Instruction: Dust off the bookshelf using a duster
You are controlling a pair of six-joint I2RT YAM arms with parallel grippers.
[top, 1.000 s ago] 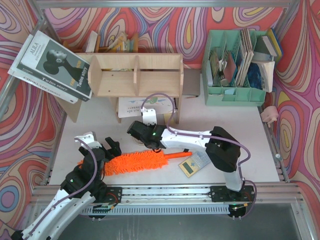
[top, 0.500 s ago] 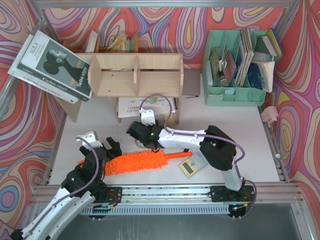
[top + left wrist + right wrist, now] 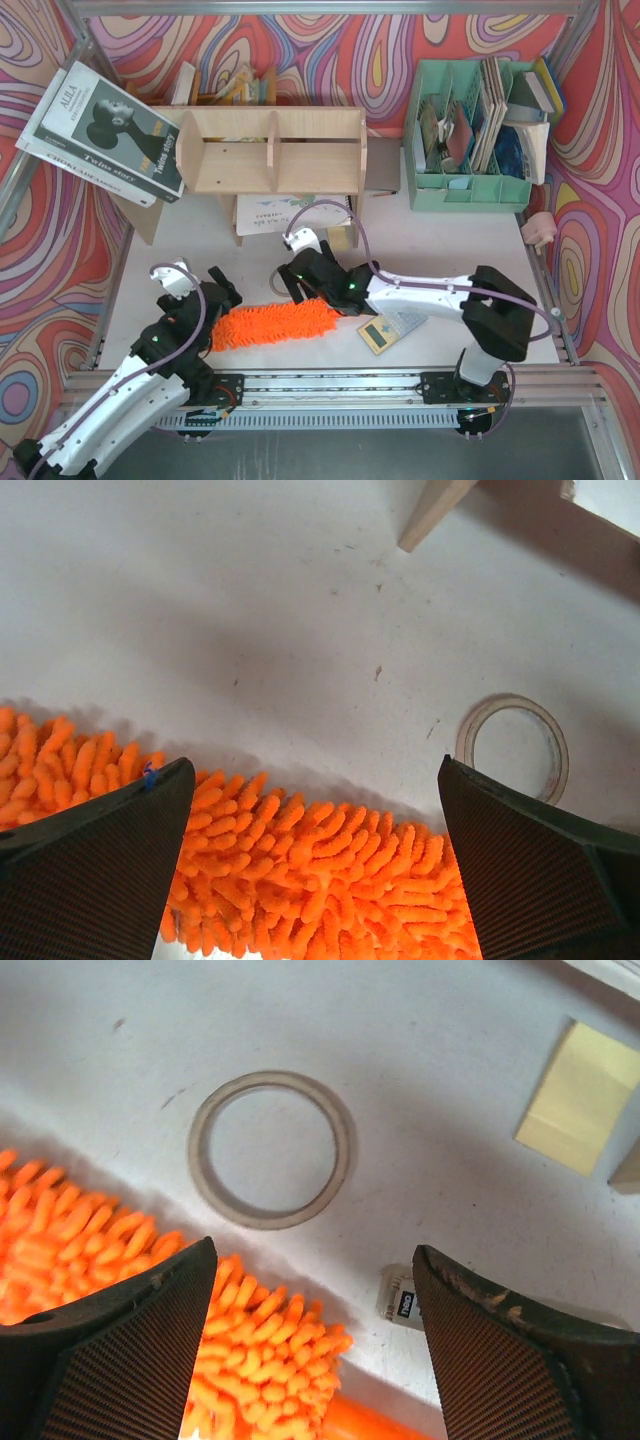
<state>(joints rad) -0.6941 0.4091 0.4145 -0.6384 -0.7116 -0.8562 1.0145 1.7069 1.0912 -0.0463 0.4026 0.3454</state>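
We see the orange duster (image 3: 272, 324) lying flat on the white table (image 3: 470, 250) in the lower middle of the top frame, well apart from the plywood bookshelf (image 3: 270, 150) standing at upper centre. Our left gripper (image 3: 315, 860) hangs over the left end of the fluffy head with its jaws spread wide, grasping nothing. Our right gripper (image 3: 315, 1330) is likewise spread and empty above the right end, with a tape ring (image 3: 270, 1150) on the table just beyond.
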